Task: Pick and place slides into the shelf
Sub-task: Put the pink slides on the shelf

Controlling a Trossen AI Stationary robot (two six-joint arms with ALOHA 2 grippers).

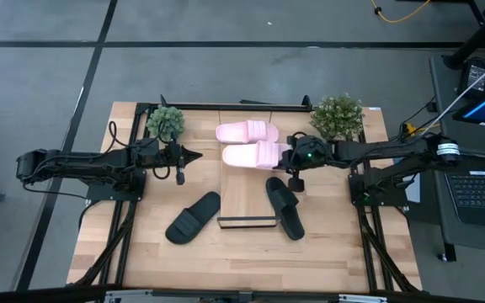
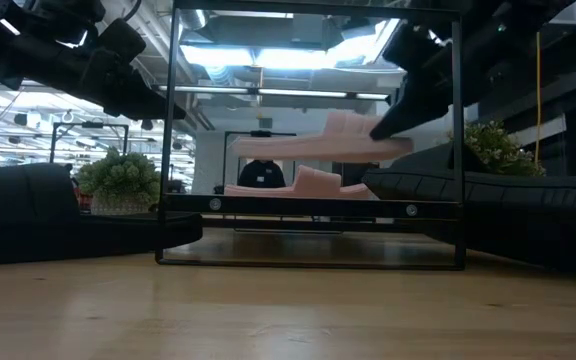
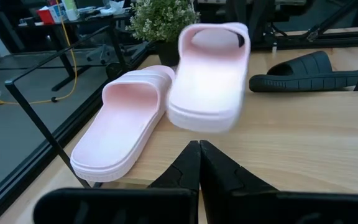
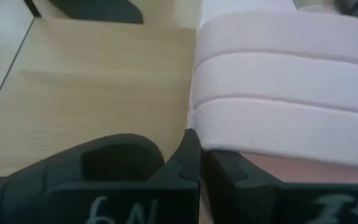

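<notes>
Pink slide in the air, one already shelved.
Left of the shelf (image 1: 244,198): left gripper (image 1: 190,156) pressed together, empty; left black slide (image 1: 194,217) flat on the table (image 1: 141,252). At the shelf's far end: far pink slide (image 1: 247,130) lying flat on the board; held pink slide (image 1: 255,155) lifted, pinched by right gripper (image 1: 291,158). Right of the shelf: right black slide (image 1: 285,207) unplaced. Probably three placements left.

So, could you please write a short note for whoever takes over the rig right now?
Right gripper: shut on one pale pink slide sandal, held lifted over the back of the light-wood sloping shelf.
Left gripper: shut, empty, waiting beside the shelf.
Second pale pink slide lies on the far end of the shelf.
Two black slide sandals on the table, one left, one right of the shelf.
Done: one pink slide placed. Left: the other three slides.
</notes>
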